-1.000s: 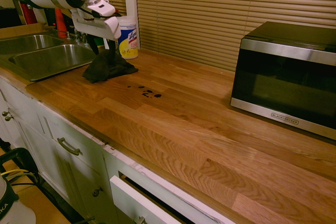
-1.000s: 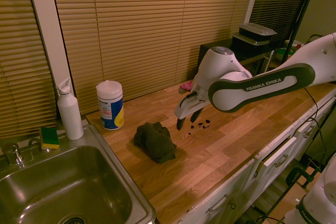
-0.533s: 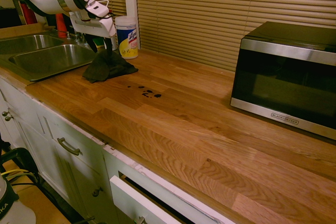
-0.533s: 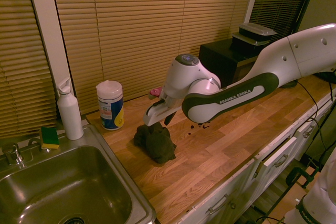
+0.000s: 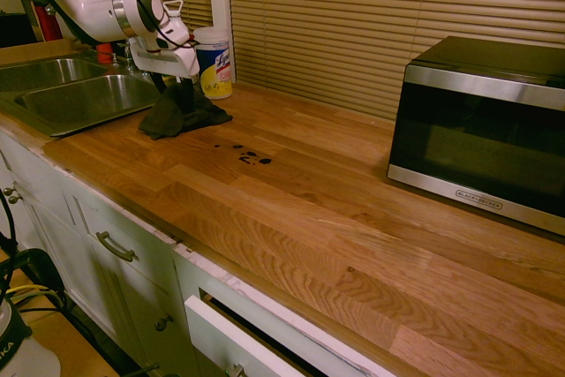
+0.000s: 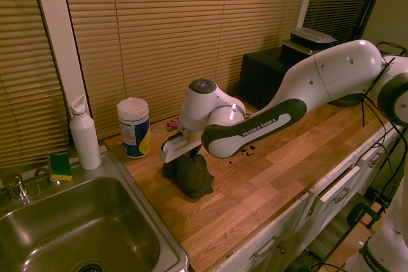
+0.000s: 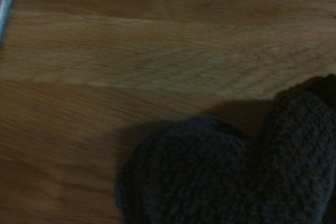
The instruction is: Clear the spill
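Note:
The spill (image 5: 248,157) is a small cluster of dark glossy drops on the wooden counter (image 5: 291,218), also seen as specks (image 6: 246,151) to the right of the arm. A crumpled dark cloth (image 5: 182,115) lies left of the spill, near the sink. My gripper (image 5: 174,92) hangs right over the cloth's top, open, its fingers reaching down to the fabric. From the other side the gripper (image 6: 186,155) sits on top of the cloth (image 6: 190,176). The wrist view shows the cloth's (image 7: 226,177) woolly surface from very close.
A wipes canister (image 5: 214,63) stands just behind the cloth, by the blinds. The steel sink (image 5: 79,99) lies beyond the cloth, with a white bottle (image 6: 84,134) and a sponge (image 6: 60,165) at its rim. A microwave (image 5: 481,121) stands at the far end.
The arm has swung away from the spill toward the sink and come down; the gripper, still open, now stands on the cloth instead of beside it.

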`<action>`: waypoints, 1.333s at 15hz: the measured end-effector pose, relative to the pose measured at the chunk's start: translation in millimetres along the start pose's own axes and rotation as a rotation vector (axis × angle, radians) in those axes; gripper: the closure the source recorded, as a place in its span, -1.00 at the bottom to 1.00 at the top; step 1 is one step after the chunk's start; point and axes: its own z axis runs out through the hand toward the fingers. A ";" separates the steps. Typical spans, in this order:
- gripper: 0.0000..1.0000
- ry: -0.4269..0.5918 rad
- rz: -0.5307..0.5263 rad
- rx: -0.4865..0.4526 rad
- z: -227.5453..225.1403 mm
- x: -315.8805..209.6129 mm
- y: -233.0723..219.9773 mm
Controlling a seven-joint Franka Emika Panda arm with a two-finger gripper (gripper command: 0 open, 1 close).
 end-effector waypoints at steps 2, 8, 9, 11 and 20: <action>1.00 -0.001 0.006 -0.005 3.6 2.0 0.8; 1.00 -0.002 0.011 -0.009 5.7 1.7 1.1; 1.00 -0.003 0.011 -0.009 5.7 0.9 0.9; 1.00 -0.004 0.013 -0.020 7.0 1.4 2.3; 1.00 -0.029 0.055 -0.040 5.8 11.9 9.8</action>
